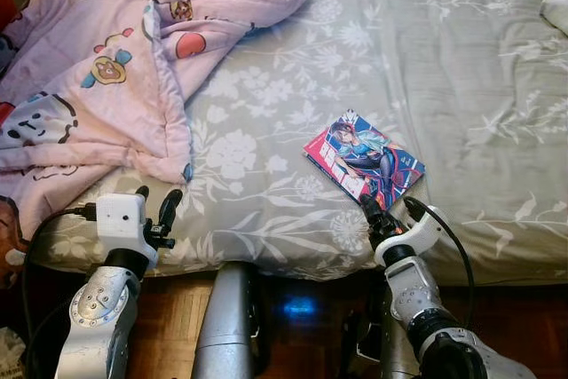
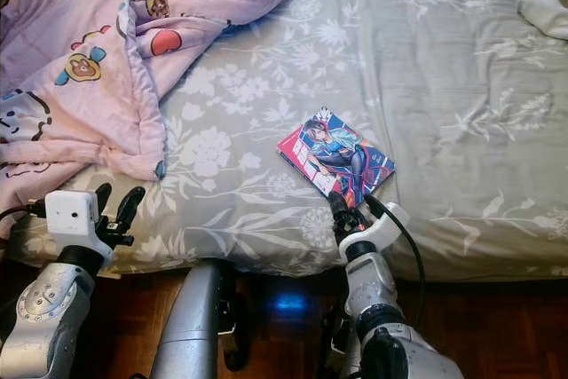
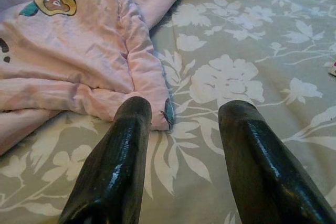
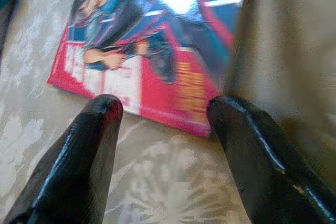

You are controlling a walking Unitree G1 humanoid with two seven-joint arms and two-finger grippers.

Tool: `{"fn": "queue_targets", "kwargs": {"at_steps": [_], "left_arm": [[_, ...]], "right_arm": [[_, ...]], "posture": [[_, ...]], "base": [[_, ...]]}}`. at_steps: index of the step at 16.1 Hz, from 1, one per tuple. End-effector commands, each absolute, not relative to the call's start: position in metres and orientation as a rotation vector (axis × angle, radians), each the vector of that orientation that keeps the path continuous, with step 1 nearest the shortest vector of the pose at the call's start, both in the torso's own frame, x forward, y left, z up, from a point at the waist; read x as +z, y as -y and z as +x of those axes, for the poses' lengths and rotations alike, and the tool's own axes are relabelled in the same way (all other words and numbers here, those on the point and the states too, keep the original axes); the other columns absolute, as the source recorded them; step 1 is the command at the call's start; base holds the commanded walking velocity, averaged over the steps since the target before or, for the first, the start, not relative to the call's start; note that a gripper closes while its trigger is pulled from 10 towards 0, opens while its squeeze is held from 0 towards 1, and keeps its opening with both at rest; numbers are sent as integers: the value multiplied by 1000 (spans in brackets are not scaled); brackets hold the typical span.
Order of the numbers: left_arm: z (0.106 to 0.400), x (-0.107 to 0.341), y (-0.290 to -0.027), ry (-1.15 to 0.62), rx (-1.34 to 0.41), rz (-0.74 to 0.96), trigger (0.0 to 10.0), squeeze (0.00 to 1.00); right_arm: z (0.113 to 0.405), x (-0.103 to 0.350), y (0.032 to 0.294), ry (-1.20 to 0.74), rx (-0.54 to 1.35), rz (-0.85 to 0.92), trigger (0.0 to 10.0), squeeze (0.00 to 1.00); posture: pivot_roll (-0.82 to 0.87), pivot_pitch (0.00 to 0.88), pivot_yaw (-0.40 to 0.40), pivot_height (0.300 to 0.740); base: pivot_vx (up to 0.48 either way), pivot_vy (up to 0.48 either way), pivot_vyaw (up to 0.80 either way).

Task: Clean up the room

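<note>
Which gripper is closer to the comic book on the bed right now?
Right. The right gripper sits open at the near edge of the comic book, its fingers just short of it. The left gripper is far off by the pink blanket, also open.

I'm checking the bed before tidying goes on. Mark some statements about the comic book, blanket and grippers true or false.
1. The comic book lies flat on the floral bedsheet. True.
2. The right gripper is shut on the book. False: open, just short of its edge.
3. The pink blanket covers the book. False: they lie apart.
4. The left gripper is open near the blanket's corner. True.
</note>
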State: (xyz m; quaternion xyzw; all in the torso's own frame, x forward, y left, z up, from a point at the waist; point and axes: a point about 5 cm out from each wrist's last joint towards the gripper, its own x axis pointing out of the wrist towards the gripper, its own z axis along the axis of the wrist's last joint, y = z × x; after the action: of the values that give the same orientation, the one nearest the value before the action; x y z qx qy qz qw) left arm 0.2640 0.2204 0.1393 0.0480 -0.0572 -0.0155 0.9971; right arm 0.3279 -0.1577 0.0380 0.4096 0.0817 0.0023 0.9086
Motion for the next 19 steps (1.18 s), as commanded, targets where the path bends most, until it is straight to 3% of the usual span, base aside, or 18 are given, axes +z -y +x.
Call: {"fn": "queue_targets", "kwargs": {"at_steps": [1, 6, 12, 19], "left_arm": [[258, 133, -226, 72, -12, 100, 10000, 0], [255, 132, -224, 66, -16, 99, 10000, 0], [253, 134, -229, 64, -5, 108, 10000, 0], [258, 137, -231, 81, 7, 108, 10000, 0]], "right_arm": [[312, 19, 163, -212, -68, 885, 10000, 0], [296, 2, 170, -251, -127, 900, 10000, 0], [309, 16, 162, -210, -49, 923, 10000, 0], [314, 29, 169, -77, -15, 938, 10000, 0]], "posture": [[352, 417, 56, 606], [357, 417, 55, 606], [367, 425, 55, 606], [355, 415, 49, 606]], "base": [[0, 0, 0], [0, 0, 0], [0, 0, 0], [0, 0, 0]]}}
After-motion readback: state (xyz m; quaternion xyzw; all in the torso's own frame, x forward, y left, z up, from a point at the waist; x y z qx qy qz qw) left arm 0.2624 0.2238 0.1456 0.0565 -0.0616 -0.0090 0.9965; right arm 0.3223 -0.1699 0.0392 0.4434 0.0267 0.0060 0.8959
